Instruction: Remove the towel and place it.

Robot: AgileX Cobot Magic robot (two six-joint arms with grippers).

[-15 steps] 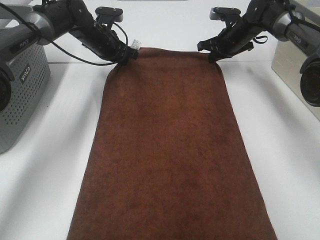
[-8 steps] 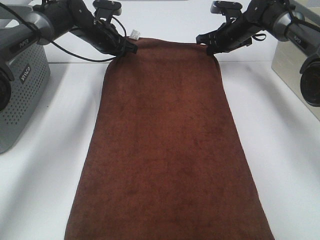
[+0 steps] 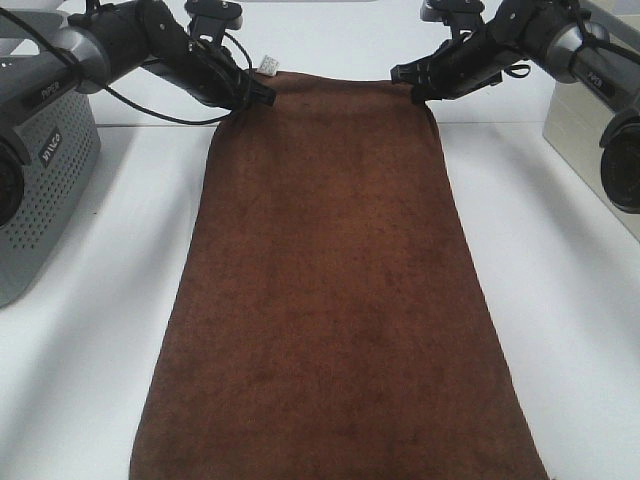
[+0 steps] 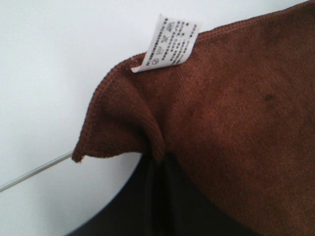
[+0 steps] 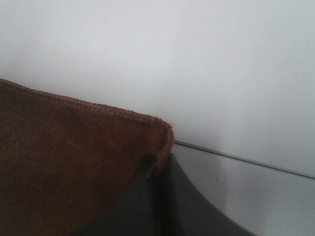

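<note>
Left hand (image 3: 263, 98) is pinched shut on the far left corner of the towel (image 3: 330, 300) — the corner with the small white tag (image 3: 268, 65), which sticks up just beside the dark fingers. From the left wrist, the cloth bunches into a fold where the closed jaws bite it. A flap of hemmed edge flares out to one side, and the printed tag hangs off the hem close to the grip. Right hand (image 3: 412, 92) is likewise closed, on the far right corner. Its wrist view shows the stitched hem running into that corner, and the very tip is tucked between the black fingers.

The towel is a long, dark reddish-brown rectangle laid lengthwise down the middle of the white worktop (image 3: 570, 320). Its far edge spans between the two hands and looks lifted a little off the surface. From there the cloth spreads smooth and flat toward the near side, and its near end runs off the bottom of the high view.

A grey perforated box (image 3: 45, 190) stands at the left side of the worktop and a beige box (image 3: 585, 110) at the right — each well apart from the towel. A black cable (image 3: 150, 112) loops under the left arm.
</note>
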